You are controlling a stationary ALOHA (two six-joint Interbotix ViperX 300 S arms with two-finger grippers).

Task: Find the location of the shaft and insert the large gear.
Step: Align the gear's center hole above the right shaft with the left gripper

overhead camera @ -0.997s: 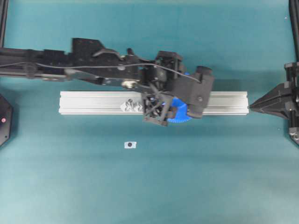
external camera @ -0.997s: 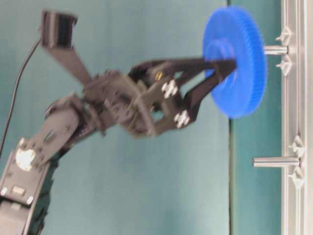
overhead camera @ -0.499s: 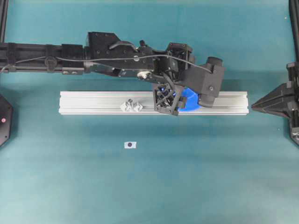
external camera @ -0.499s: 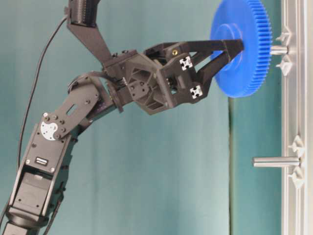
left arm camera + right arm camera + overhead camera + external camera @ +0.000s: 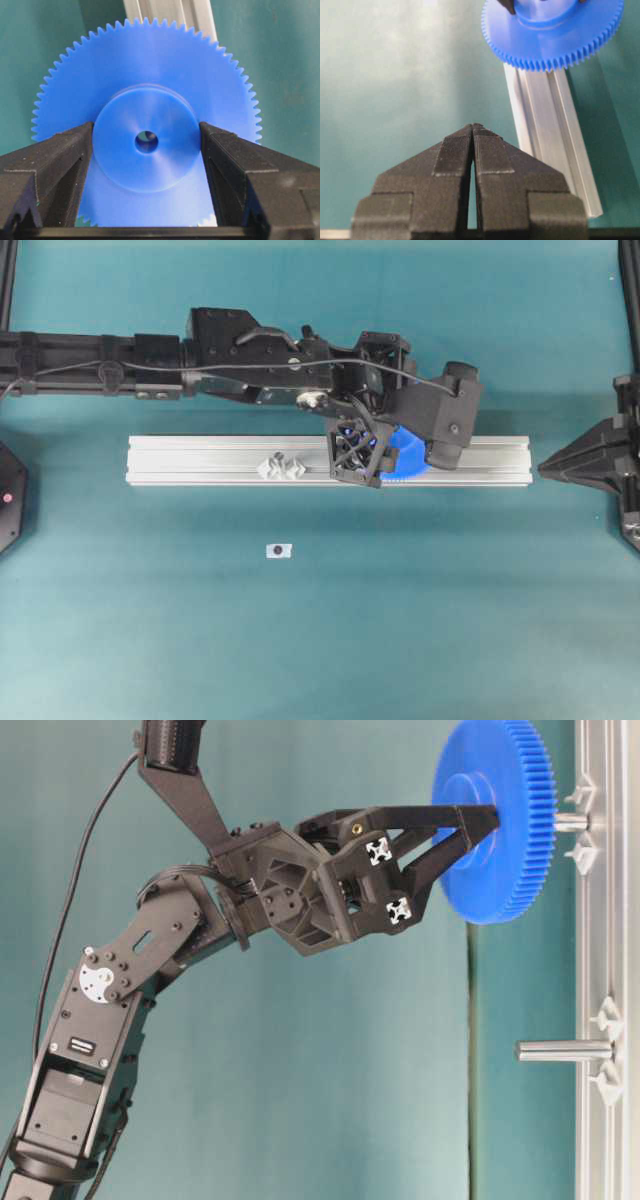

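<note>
My left gripper (image 5: 478, 826) is shut on the raised hub of the large gear (image 5: 497, 820), a big bright-blue toothed disc. The gear's face is parallel to the rail and its centre is in line with the shaft (image 5: 571, 821), a thin grey pin between two clear brackets. A short piece of the pin shows between gear and rail. In the left wrist view the fingers (image 5: 65, 150) grip the hub on both sides of the centre hole (image 5: 146, 142). From overhead the gear (image 5: 408, 456) hides this shaft. My right gripper (image 5: 472, 129) is shut and empty, parked at the rail's right end (image 5: 543, 468).
The aluminium rail (image 5: 190, 460) lies across the table. A second pin (image 5: 563, 1050) with clear brackets (image 5: 282, 467) stands free on it, left of the gear. A small white tag with a dark dot (image 5: 279, 551) lies on the mat in front of the rail.
The left gripper has carried the gear closer to the rail, and the wrist has straightened. In the last half second it barely moved. The right arm is still.
</note>
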